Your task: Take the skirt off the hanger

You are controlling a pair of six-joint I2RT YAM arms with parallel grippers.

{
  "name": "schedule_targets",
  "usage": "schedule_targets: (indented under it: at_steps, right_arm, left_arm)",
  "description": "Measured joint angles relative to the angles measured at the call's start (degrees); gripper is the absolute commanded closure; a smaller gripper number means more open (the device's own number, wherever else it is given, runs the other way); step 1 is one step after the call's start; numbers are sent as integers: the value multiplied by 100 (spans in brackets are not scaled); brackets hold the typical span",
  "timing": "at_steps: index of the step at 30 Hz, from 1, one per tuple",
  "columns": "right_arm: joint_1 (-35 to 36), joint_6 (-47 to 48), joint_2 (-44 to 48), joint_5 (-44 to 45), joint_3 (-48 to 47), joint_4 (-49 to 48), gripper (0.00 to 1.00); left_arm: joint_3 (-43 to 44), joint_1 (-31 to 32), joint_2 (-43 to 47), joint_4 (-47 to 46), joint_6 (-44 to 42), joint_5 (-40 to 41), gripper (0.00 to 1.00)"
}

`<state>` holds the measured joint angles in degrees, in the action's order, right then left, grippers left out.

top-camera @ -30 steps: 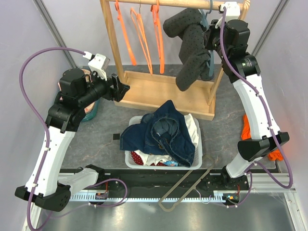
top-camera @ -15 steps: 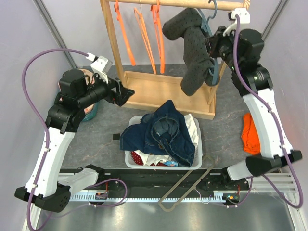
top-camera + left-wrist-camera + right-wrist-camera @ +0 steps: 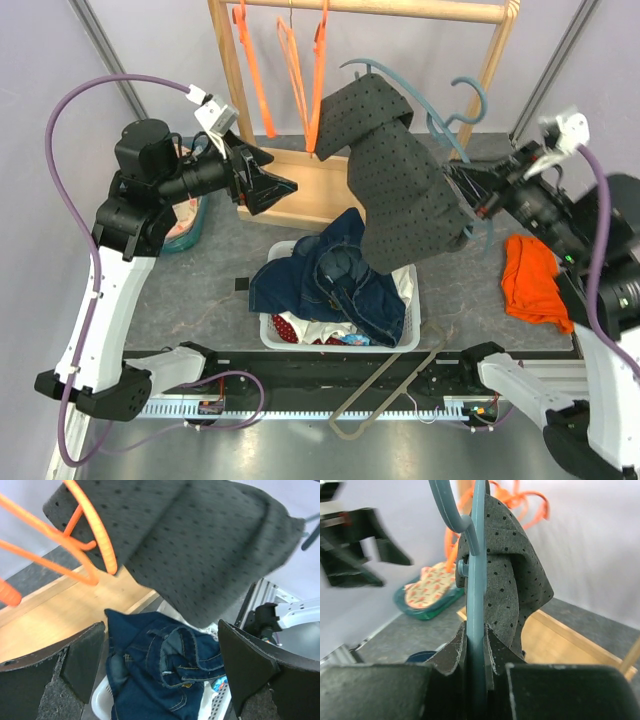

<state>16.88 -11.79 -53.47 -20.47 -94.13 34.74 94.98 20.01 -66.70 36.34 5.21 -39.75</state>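
There was a patch of dark red cloth with small white dots, low in the white slatted plastic basket (image 3: 414, 318), beneath a crumpled denim garment (image 3: 345, 285). Thin orange hangers (image 3: 103, 535) hung from the wooden rack (image 3: 231, 70). The right gripper (image 3: 476, 645) was clamped narrowly on a smooth grey-blue hanger (image 3: 478, 580). That hanger carried a thick grey skirt (image 3: 405, 190) speckled with dark dots, held above the basket. The left gripper (image 3: 160, 665) stood spread wide, holding nothing, near the rack.
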Motion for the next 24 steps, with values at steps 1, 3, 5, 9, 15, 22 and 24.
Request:
schedule_targets:
  at_steps: [1, 3, 5, 9, 15, 22, 24]
  right_arm:
    - [0, -26, 127, -129, 20, -2, 100]
    - [0, -63, 330, -396, 57, -42, 100]
    - [4, -92, 470, -667, 131, -79, 100]
    - [15, -133, 522, -990, 308, -76, 100]
    - [28, -197, 400, -1226, 411, -44, 100]
    - [46, -348, 317, -1502, 409, -155, 100]
    - [72, -367, 317, -1569, 409, -184, 100]
  left_arm:
    - [74, 2, -44, -17, 20, -61, 0]
    - [223, 7, -120, -31, 52, -142, 0]
    - [387, 9, -184, -48, 61, -214, 0]
    - [695, 11, -232, -79, 79, -341, 0]
    - [726, 11, -216, -223, 221, -435, 0]
    - [184, 42, -273, -345, 214, -321, 0]
    - [136, 52, -361, -365, 208, -168, 0]
